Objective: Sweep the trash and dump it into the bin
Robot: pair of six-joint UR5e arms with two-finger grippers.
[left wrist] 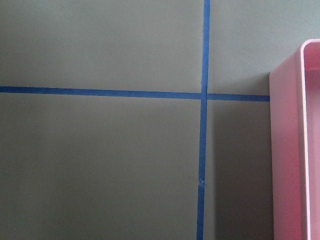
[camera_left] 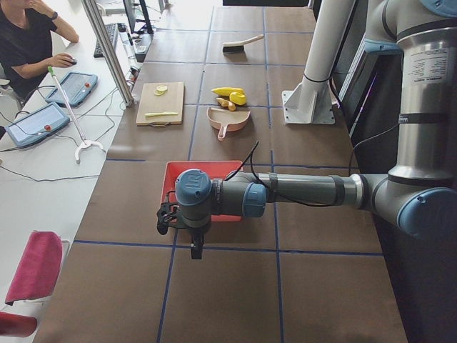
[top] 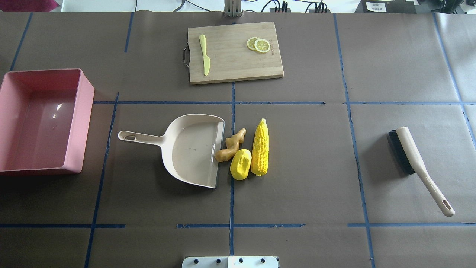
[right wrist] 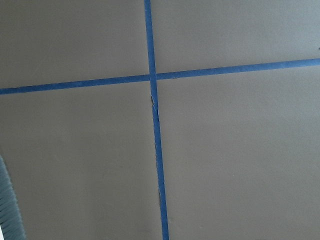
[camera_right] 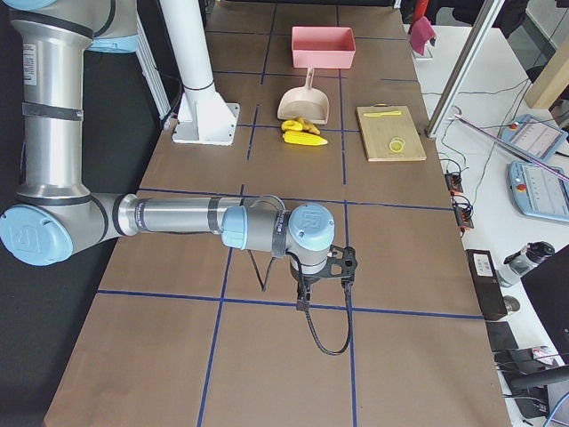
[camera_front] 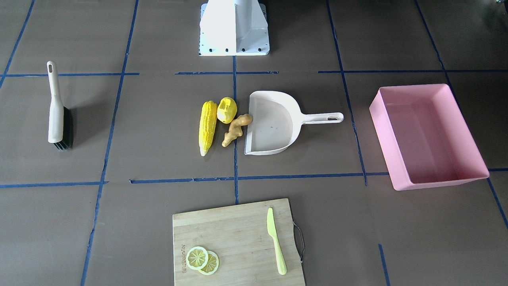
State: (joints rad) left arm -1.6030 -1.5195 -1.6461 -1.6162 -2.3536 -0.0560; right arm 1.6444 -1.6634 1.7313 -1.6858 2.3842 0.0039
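Lying at the mouth of the dustpan [camera_front: 270, 127]: corn cob [camera_front: 208, 126], potato lump [camera_front: 226, 110], ginger root [camera_front: 236, 129] touching its lip; both arms' jaws, I cannot tell.

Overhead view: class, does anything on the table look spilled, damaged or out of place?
Nothing damaged. Corn cob, potato lump and ginger root lie loose beside the mouth of the dustpan; the bin stands upright, empty.

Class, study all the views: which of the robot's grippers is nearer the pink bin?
Left. The left gripper hangs close beside the pink bin, over the table just outside its wall. The right gripper is at the table's opposite end, far from it.
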